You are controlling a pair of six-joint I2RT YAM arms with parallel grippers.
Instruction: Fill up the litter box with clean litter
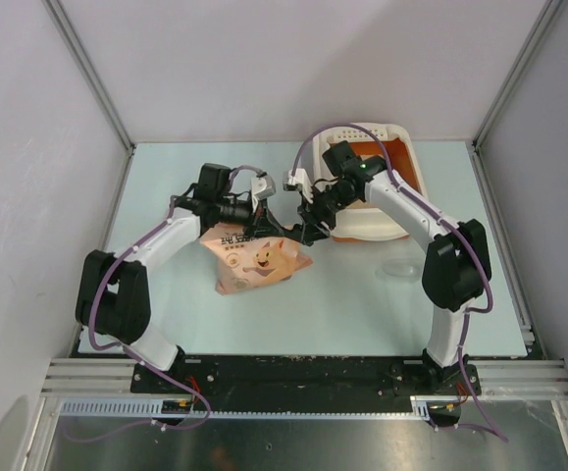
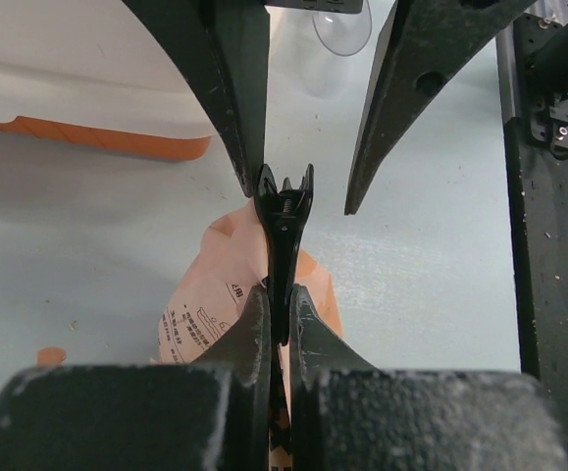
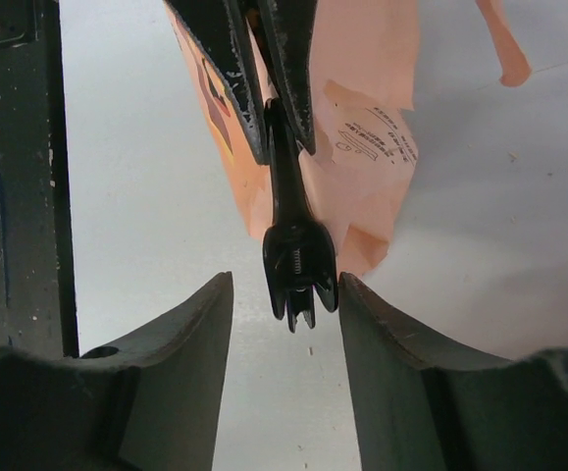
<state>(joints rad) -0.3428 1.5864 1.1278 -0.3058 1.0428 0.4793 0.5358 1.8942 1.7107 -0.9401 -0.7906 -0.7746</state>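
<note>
The pink-peach litter bag (image 1: 259,257) lies on the table left of the cream and orange litter box (image 1: 374,186), and no litter shows. A black clip (image 2: 284,221) is held in the air above the bag. My left gripper (image 2: 280,294) is shut on the clip's body, with the bag (image 2: 210,294) under it. My right gripper (image 3: 286,285) is open, its fingers either side of the clip's spring end (image 3: 300,265) without touching it. In the top view the left gripper (image 1: 267,218) and the right gripper (image 1: 308,228) meet nose to nose over the bag's top.
A clear plastic cup (image 1: 398,267) lies on the table right of the bag, near the right arm. Small torn peach scraps (image 2: 51,355) lie on the table. The litter box's rim (image 2: 87,108) is close beside the grippers. Enclosure walls stand on three sides.
</note>
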